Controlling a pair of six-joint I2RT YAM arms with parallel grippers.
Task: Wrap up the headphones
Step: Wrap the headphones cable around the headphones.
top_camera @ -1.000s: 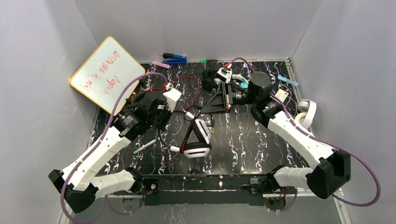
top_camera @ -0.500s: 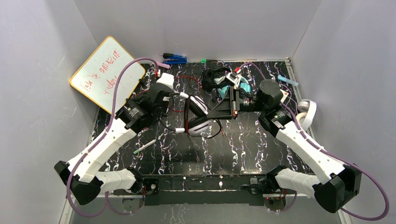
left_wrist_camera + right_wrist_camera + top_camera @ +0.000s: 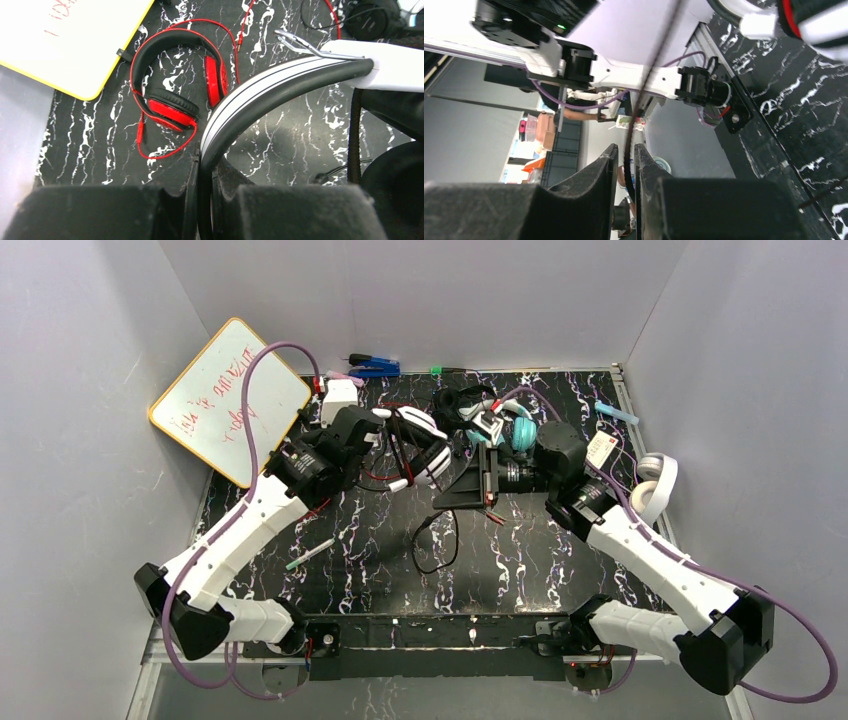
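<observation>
Left wrist view: my left gripper [image 3: 205, 175] is clamped on the band of the white-and-black headphones [image 3: 260, 95], holding them up, I judge, so the lead hangs free for winding. My right gripper [image 3: 625, 150] stands narrowly parted around the black cord [image 3: 644, 80]; pinching or merely guiding, I cannot tell. Farther off, the red headphones [image 3: 170, 100] lie unwrapped.

Marbled table [image 3: 540, 550]: red headphones [image 3: 172, 107], pen [image 3: 310, 554]
</observation>
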